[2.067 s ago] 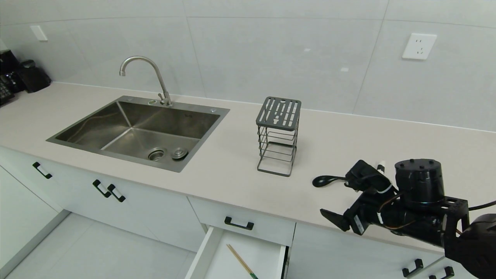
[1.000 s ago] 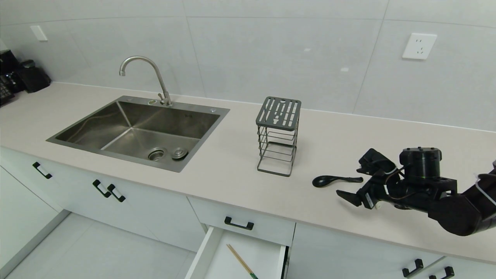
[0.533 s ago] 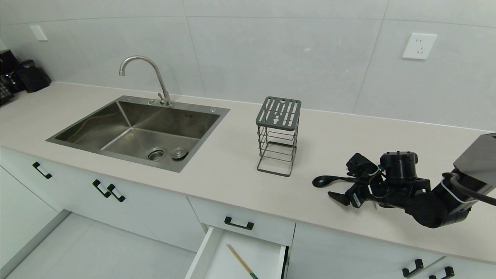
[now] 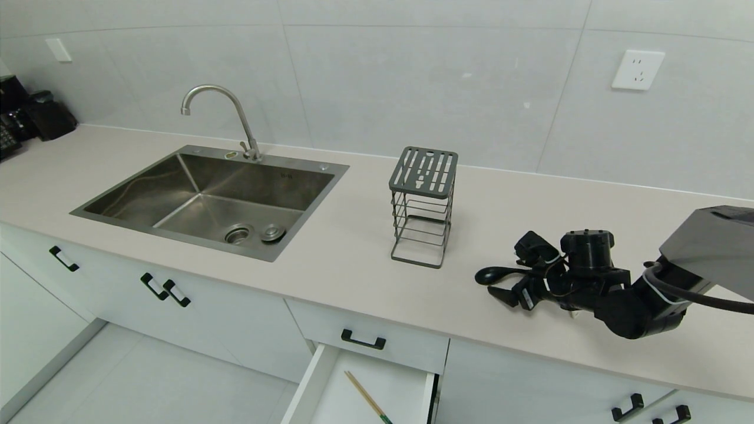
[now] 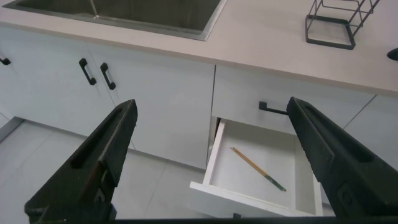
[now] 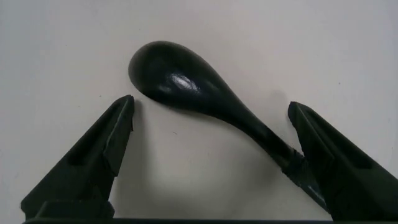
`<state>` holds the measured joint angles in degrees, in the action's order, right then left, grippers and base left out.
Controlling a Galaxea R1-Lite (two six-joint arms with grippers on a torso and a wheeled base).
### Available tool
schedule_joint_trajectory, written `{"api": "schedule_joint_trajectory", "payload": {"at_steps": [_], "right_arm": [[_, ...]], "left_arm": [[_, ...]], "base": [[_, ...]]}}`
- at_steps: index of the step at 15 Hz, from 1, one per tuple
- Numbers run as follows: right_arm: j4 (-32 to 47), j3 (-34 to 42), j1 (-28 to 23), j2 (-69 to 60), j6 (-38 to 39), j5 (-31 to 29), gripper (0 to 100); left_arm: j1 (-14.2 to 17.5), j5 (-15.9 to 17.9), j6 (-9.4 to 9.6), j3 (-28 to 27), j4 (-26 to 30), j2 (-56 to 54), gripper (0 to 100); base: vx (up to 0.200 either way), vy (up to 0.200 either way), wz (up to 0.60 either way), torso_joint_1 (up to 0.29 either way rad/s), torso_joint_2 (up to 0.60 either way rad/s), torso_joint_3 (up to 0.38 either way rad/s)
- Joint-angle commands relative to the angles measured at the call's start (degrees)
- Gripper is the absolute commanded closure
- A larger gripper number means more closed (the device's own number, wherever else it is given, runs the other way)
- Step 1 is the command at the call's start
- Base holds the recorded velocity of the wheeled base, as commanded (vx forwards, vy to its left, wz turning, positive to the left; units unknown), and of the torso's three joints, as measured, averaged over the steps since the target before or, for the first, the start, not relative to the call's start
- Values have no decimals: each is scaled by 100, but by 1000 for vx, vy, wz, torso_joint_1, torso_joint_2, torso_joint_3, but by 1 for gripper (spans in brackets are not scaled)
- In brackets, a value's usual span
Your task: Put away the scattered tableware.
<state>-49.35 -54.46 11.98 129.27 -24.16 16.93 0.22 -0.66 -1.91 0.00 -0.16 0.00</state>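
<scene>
On the pale counter, right of the wire rack and sink, a black spoon lies flat between the spread-out fingers of the right gripper, while the left gripper, spread too, hangs by the open drawer.

On the counter there was one black spoon, at about 4 o'clock from one wire rack, and one sink with one faucet at 9 o'clock from that rack. At 6 o'clock from the rack, one drawer stood open with what looked like one chopstick inside, and six black handles were counted below. One socket sat at 2 o'clock.
</scene>
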Motion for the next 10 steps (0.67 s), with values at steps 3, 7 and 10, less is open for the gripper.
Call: {"api": "schedule_joint_trajectory", "payload": {"at_steps": [3,7,10], "right_arm": [[-5,-21,6,107,-1,-15,100],[-163,-4,59,90,8,-111,100],[-163,111,67,-16,-27,-129,100]], "left_arm": [[-4,-4,-2,0,-2,0,0],[4,-4,-2,0,-2,0,0],[4,-4,-2,0,-2,0,0]], "base": [[0,0,0,0,0,0],[0,0,0,0,0,0],[0,0,0,0,0,0]]}}
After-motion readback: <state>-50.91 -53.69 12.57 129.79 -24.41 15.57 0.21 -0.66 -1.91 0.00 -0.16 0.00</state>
